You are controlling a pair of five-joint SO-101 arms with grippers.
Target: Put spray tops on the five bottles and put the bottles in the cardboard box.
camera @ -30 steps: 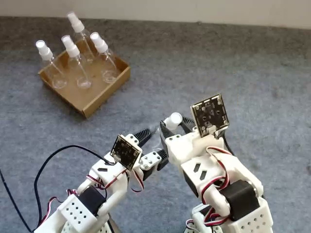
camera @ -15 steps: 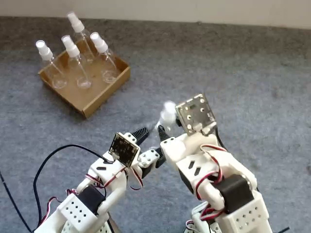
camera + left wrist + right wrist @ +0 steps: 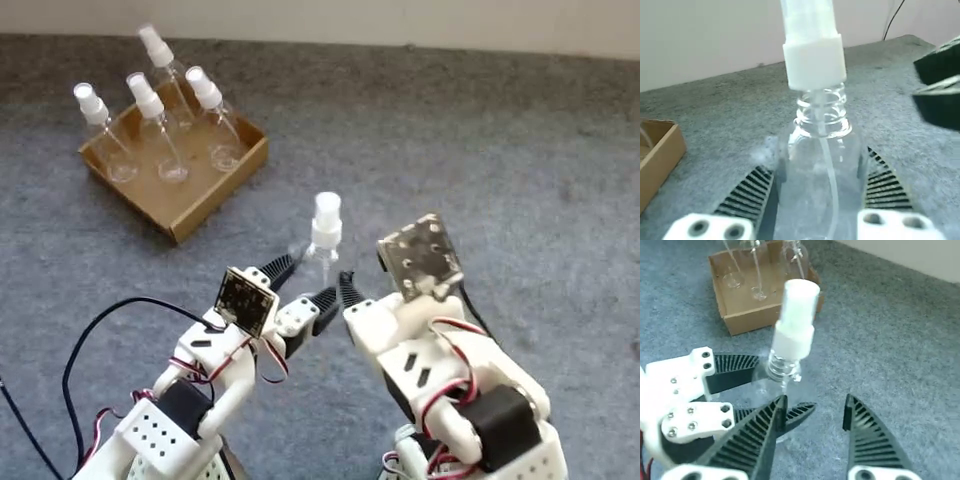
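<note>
The box [image 3: 218, 203] sits far left on the grey table [image 3: 480, 150], with four capped bottles [image 3: 160, 110] standing in it. Nearer and to its right, the left gripper [image 3: 817, 182] is closed on the fifth bottle [image 3: 817, 150], held upright. A spray top [image 3: 326, 215] rests on its neck, with the threads showing beneath. Just right of it, the right gripper [image 3: 816, 402] stands partly open, holding nothing.

high camera looking down over the worktop [image 3: 520, 140] from behind both arms. wrist cameras sitting close; all three sharing bottle [image 3: 324, 232] and cardboard box [image 3: 215, 195].
</note>
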